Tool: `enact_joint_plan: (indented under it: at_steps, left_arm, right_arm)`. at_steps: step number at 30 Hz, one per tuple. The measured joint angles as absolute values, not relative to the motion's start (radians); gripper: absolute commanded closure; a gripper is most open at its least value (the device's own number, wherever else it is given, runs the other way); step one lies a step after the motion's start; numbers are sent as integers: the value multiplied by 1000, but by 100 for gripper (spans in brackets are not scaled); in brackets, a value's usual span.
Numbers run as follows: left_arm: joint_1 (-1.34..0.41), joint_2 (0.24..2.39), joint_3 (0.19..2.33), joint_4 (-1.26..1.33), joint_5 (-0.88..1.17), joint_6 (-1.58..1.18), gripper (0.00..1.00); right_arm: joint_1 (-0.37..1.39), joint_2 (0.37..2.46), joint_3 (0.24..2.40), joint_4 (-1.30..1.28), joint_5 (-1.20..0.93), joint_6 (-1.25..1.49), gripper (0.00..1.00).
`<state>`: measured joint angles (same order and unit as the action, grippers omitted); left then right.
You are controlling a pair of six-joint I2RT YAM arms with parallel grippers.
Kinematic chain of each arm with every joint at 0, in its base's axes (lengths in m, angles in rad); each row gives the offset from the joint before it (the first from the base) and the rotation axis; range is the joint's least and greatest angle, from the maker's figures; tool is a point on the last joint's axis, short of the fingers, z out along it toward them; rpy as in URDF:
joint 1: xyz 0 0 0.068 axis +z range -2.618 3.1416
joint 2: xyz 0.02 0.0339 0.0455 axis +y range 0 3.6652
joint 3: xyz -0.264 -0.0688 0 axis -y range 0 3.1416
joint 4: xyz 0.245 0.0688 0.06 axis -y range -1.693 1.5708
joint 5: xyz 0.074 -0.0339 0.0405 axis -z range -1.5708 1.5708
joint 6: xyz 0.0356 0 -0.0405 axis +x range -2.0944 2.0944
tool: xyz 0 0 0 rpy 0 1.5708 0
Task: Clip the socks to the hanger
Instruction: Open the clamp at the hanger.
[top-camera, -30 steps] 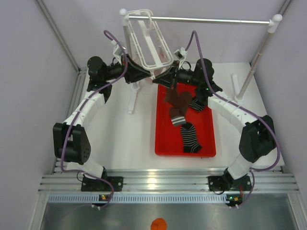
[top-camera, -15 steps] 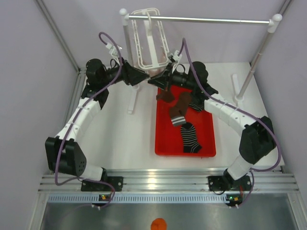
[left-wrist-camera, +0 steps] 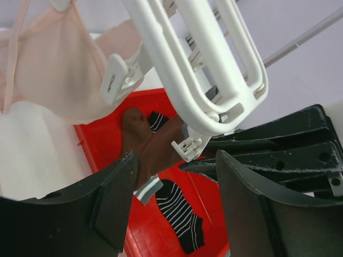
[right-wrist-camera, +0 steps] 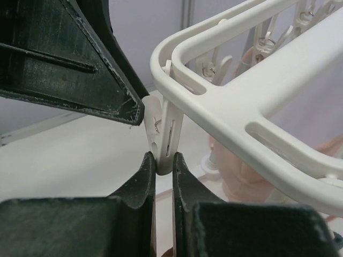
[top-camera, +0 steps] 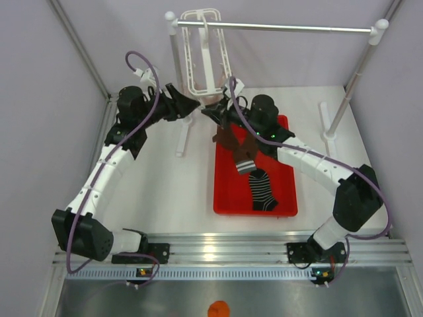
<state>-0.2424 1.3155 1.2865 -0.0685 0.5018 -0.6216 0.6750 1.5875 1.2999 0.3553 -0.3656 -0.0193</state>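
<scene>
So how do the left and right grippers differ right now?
The left gripper has its jaws spread wide and empty. The right gripper has its jaws pinched shut on a peg of the hanger. Both are black and sit by the hanger's near end.

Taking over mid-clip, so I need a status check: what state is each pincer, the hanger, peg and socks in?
hanger: hooked over the crossbar.
peg: pinched, on the hanger's corner.
left pincer: open, beside the hanger.
right pincer: shut on the peg.
brown sock: dangling under the right pincer; hold unclear.
striped sock: lying flat in the red tray.
pink fabric: hanging from the hanger.
</scene>
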Motion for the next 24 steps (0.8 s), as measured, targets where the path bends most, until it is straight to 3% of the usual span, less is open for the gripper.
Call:
enact_joint_plan:
  at_steps: [14,24]
  left_arm:
    - [-289,1316,1296,-144,376,-665,33]
    - [-297,1329,1332,-144,313,-692,42]
  right_arm:
    - [765,1586,1270,381,-176,-245,100]
    - [782,1586,1270,397,-123,-305,100]
